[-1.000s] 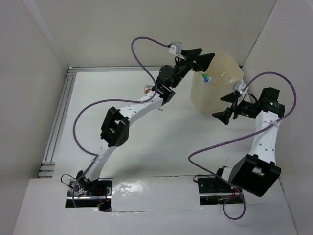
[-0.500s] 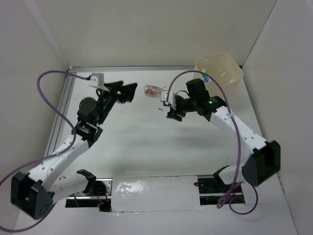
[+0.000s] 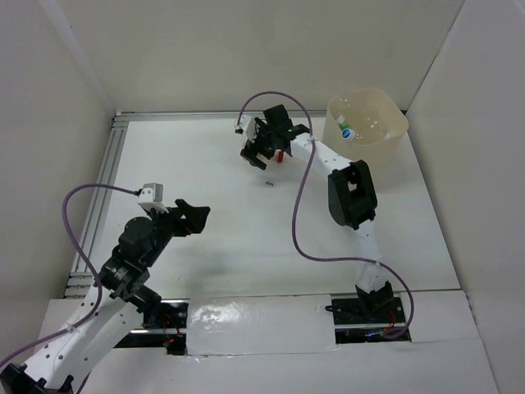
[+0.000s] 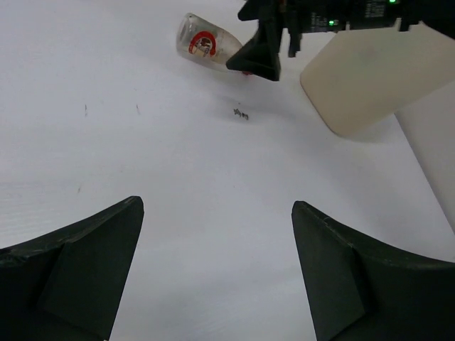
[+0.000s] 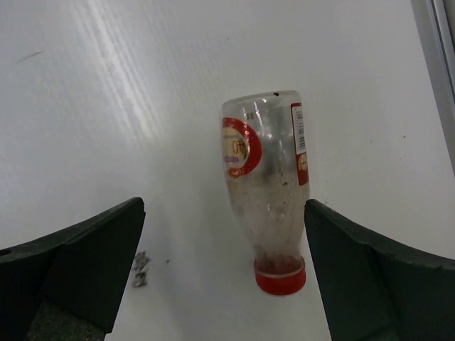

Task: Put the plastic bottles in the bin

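A clear plastic bottle (image 5: 264, 177) with a red label and red cap lies on its side on the white table. My right gripper (image 5: 224, 206) is open above it, and the bottle lies between the fingers, nearer the right one, untouched. In the top view the right gripper (image 3: 264, 144) covers most of it and only the red cap (image 3: 279, 156) shows. The cream bin (image 3: 367, 123) stands at the far right with another bottle (image 3: 346, 130) inside. My left gripper (image 3: 193, 217) is open and empty at the near left. In its wrist view the left gripper (image 4: 217, 206) faces the bottle (image 4: 210, 45) and the bin (image 4: 377, 78).
An aluminium rail (image 3: 98, 205) runs along the table's left edge. White walls close in the back and both sides. A small dark mark (image 3: 269, 184) sits on the table near the bottle. The right arm's purple cable loops over the middle of the table.
My left arm has pulled back from the bin to the near left. My right arm has swung from beside the bin to over the bottle on the table, jaws open.
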You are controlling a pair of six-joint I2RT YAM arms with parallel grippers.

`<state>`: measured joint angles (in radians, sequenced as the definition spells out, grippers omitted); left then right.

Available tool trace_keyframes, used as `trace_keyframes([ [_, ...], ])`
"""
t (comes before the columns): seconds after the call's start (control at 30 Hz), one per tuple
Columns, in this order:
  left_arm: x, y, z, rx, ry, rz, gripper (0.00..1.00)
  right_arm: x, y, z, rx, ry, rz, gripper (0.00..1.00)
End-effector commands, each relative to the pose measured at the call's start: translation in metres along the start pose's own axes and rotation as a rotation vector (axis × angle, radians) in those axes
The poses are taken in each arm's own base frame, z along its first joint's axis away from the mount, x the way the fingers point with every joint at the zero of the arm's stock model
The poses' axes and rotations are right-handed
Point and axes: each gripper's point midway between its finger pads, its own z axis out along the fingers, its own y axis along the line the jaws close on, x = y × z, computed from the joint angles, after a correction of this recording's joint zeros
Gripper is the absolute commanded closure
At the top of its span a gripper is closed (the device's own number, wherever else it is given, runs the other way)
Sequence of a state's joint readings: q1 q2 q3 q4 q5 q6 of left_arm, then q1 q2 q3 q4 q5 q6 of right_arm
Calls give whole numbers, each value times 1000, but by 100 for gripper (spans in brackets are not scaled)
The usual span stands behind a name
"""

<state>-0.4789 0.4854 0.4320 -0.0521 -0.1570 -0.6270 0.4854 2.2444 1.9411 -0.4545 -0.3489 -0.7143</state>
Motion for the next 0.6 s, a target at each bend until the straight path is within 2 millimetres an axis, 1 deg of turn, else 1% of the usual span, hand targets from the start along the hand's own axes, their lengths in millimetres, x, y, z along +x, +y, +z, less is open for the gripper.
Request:
trace_keyframes([
  [0.0,1,3,-11,-21,1,-28,2,8,-15,17,40,51,-16,0],
  [0.03,5,5,-13,-29,14,-26,2,7,-23,20,79,43,-25,0],
  [0.07,6,4,-15,-21,18,-24,2,18,-28,24,93,62,-26,0],
  [0.1,6,4,-16,-21,19,-24,2,23,-33,26,118,81,-41,0],
  [0.13,3,5,-17,-25,4,-26,2,36,-32,35,125,108,-36,0],
  [0.2,8,8,-18,-36,22,-22,2,50,-40,43,173,146,-52,0],
  [0.23,8,8,-18,-36,22,-22,2,65,-36,52,163,177,-60,0],
  [0.3,4,5,-19,-31,14,-24,2,69,-36,58,155,186,-70,0],
  [0.37,4,5,-19,-31,14,-24,2,77,-25,65,92,193,-92,0],
  [0.4,4,5,-19,-31,14,-24,2,86,-13,67,38,219,-93,2],
  [0.43,4,6,-19,-31,14,-15,2,84,5,68,-53,189,-93,4],
  [0.47,6,5,-18,-28,27,-13,2,90,9,66,-115,182,-125,7],
  [0.5,6,5,-18,-28,27,-13,2,99,28,61,-200,209,-112,13],
  [0.53,4,3,-17,-21,15,-15,2,96,39,58,-259,189,-109,30],
  [0.57,1,0,-17,-4,8,-18,2,88,45,48,-307,166,-156,38],
])
